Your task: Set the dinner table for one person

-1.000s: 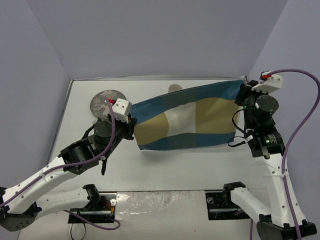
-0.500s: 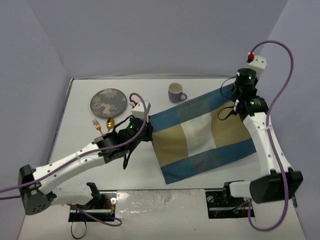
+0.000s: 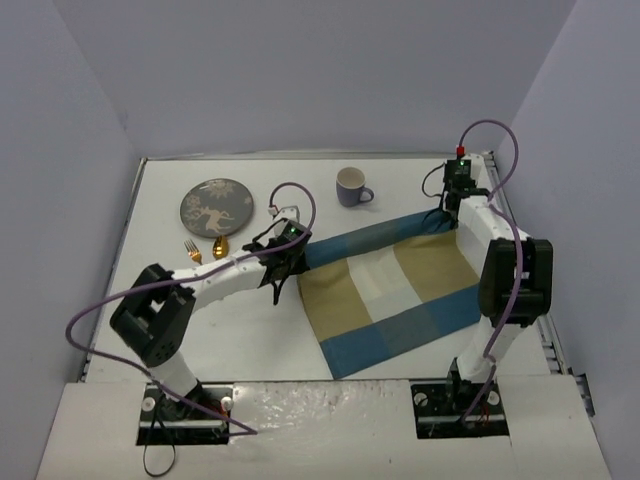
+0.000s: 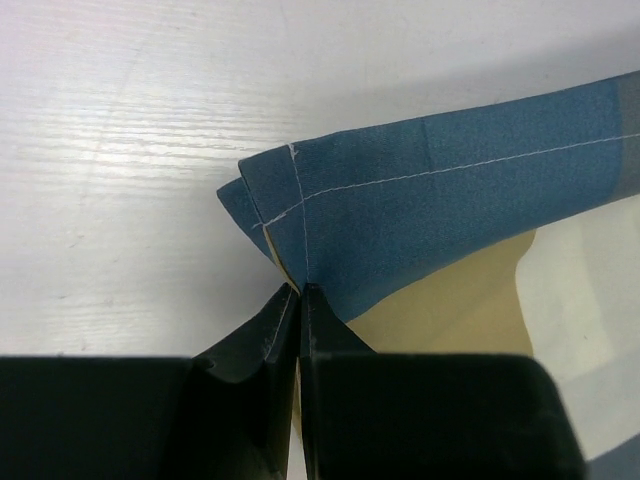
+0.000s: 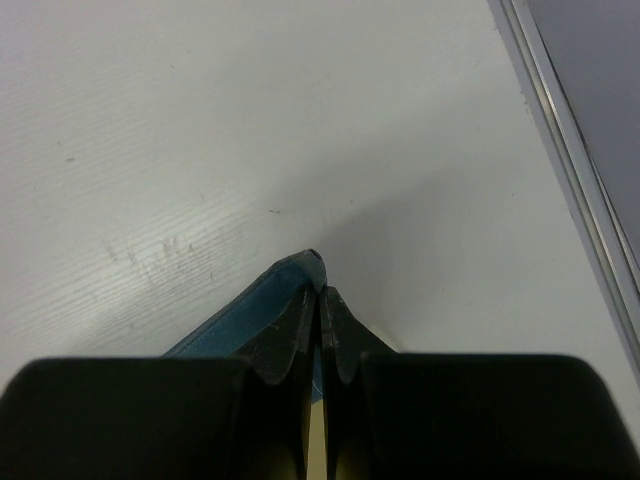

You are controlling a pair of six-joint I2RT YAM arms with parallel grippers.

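Note:
The blue-and-beige checked placemat lies on the white dinner table, its far edge lifted and stretched between my two grippers. My left gripper is shut on the mat's far left corner, low over the table. My right gripper is shut on the far right corner, also low over the table. A grey patterned plate sits at the far left. A gold fork and gold spoon lie just in front of it. A lilac mug stands at the far middle.
The table's metal rim runs close to the right of my right gripper. Purple walls enclose the table on three sides. The left arm lies across the table in front of the fork and spoon.
Both grippers have lowered and moved forward with the placemat, from held up in the air to spread on the table. The mug is now uncovered behind the mat.

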